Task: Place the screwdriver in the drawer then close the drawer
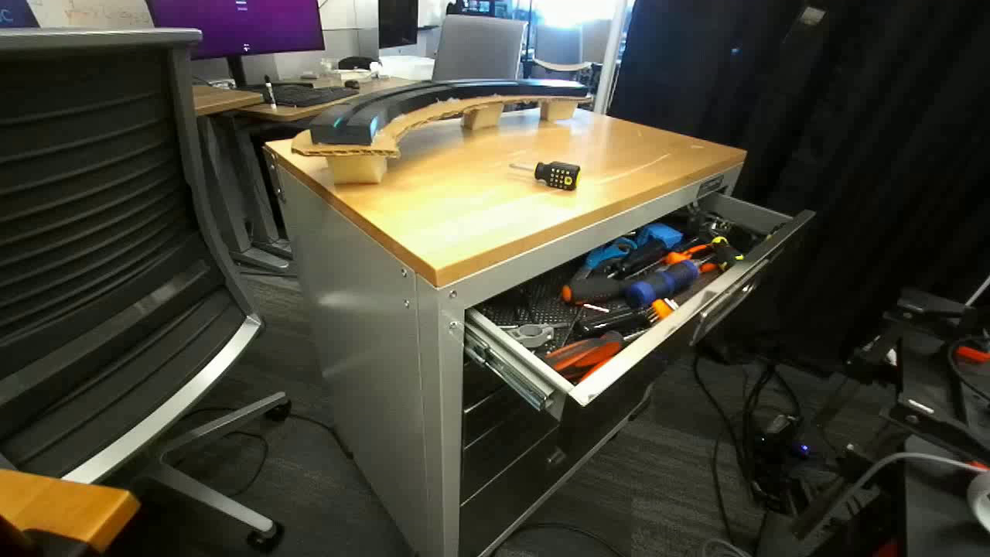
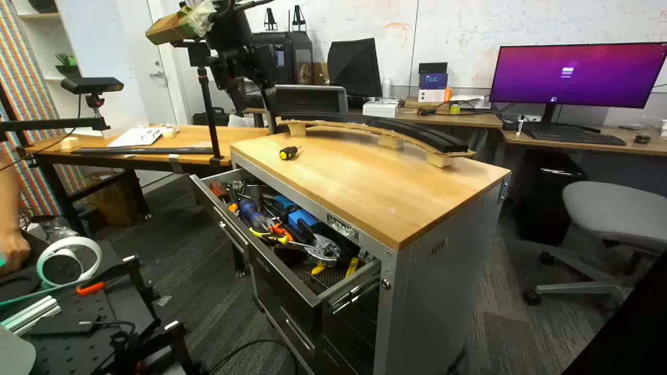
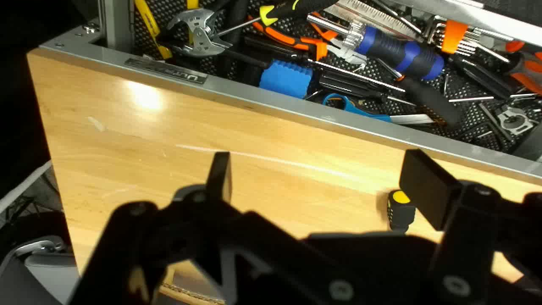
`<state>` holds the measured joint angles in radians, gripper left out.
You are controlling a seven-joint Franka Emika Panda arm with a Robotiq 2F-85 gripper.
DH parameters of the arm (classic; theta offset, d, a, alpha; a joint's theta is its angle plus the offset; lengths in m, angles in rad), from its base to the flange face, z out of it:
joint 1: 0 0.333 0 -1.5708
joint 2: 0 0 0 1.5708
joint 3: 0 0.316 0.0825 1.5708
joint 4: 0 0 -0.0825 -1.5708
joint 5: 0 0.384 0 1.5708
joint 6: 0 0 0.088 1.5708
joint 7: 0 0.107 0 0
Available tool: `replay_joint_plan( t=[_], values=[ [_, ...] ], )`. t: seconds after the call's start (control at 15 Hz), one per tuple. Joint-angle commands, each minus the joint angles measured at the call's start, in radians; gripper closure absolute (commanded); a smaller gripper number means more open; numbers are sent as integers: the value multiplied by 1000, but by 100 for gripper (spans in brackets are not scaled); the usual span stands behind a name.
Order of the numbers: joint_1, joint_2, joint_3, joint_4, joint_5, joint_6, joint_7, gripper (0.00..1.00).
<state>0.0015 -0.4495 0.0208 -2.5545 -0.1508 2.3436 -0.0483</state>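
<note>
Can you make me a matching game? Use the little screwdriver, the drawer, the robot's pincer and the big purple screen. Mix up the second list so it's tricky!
Things
1. stubby screwdriver
2. drawer
3. pincer
4. big screen

Clues
A. glowing purple
B. two fingers spread apart
C. lying on the wooden top
D. slid out, with tools inside

Right pairs: 1-C, 2-D, 3-B, 4-A

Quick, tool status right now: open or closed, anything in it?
Tool: open, holding nothing; the screwdriver lies on the cabinet top.
</note>
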Motion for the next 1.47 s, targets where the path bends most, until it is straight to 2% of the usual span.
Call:
replay_joint_plan(
  t=[0.0, 0.53, 0.67, 1.07, 1.27, 1.4],
  values=[
    [0, 0, 0, 6, 1, -3, 0, 0],
    [0, -2, 0, 14, 1, -3, 0, 0],
    [5, 38, 41, 28, -17, 7, 51, 0],
    [99, 281, 188, 170, 2, 15, 196, 0],
    [107, 408, 230, 262, -100, 74, 314, 0],
    [112, 480, 225, 331, -203, 89, 393, 0]
  ],
)
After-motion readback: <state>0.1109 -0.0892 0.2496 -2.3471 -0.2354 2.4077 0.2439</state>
